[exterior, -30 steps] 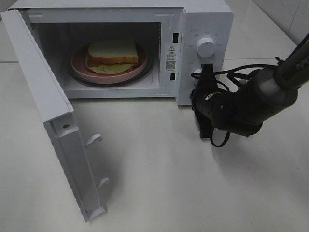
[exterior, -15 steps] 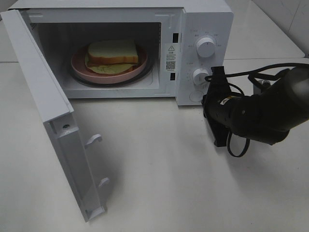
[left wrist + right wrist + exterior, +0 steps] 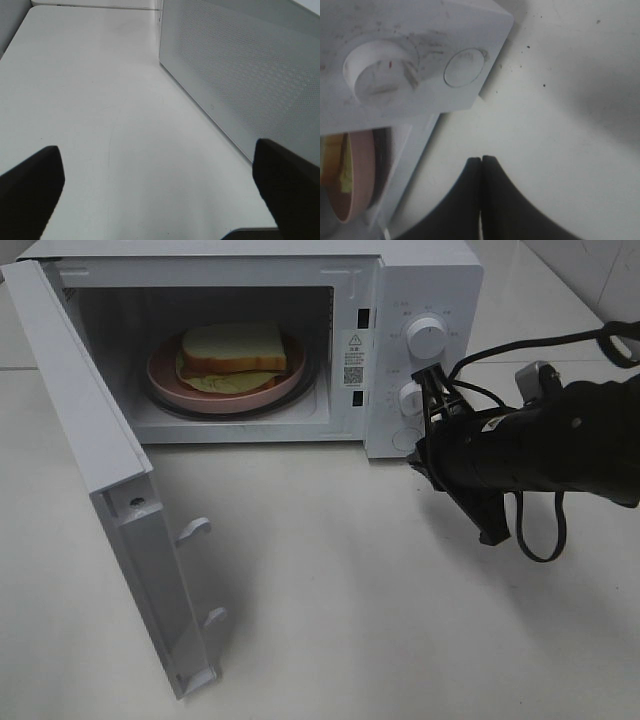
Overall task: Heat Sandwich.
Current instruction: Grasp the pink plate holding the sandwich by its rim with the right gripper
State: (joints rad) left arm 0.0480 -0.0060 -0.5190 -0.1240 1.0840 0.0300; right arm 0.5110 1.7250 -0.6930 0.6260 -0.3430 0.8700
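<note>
The tan-crusted white-bread sandwich, probably soft and light, is lying on a round pink plate whose rim offers safer hold, the right gripper closed on nothing and the left gripper gaping wide.

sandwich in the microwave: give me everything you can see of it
The sandwich is white bread with a tan-brown crust along its front edge. A pale yellow-green filling pokes out below the crust. It looks soft and whole. It lies flat on the round pink plate, which is larger than it, inside the microwave, whose door stands open. Only the plate touches it.
</note>
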